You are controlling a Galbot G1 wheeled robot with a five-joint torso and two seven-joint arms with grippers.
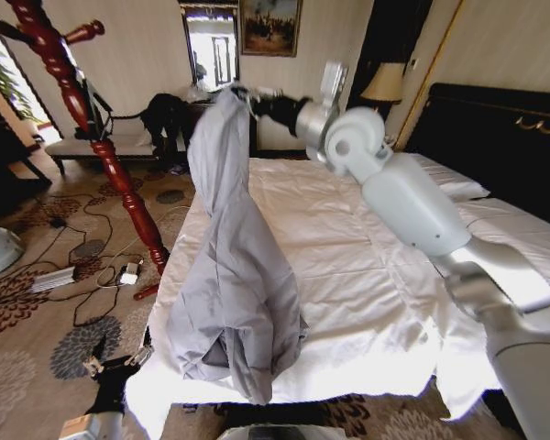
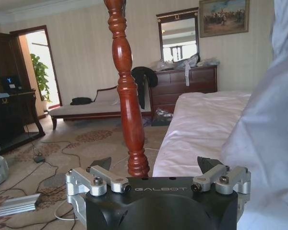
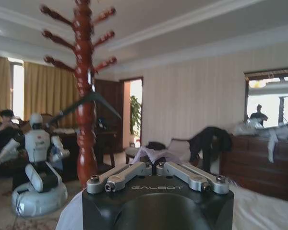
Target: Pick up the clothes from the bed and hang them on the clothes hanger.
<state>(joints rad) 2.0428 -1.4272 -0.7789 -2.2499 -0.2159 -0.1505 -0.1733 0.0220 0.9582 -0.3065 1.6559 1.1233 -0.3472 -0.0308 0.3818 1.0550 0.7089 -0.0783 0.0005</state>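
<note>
Grey jacket in right gripper

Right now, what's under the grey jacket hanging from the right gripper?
The grey jacket hangs from the right gripper, which is shut on its collar. Its hem rests bunched on the bed near the foot edge. The white sheet directly beneath is covered, so anything lying there can't be seen.

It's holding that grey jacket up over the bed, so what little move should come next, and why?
Probably lower the right gripper to lay the jacket on the bed. Its jaws are shut on the jacket, whose hem rests on the bed.
</note>
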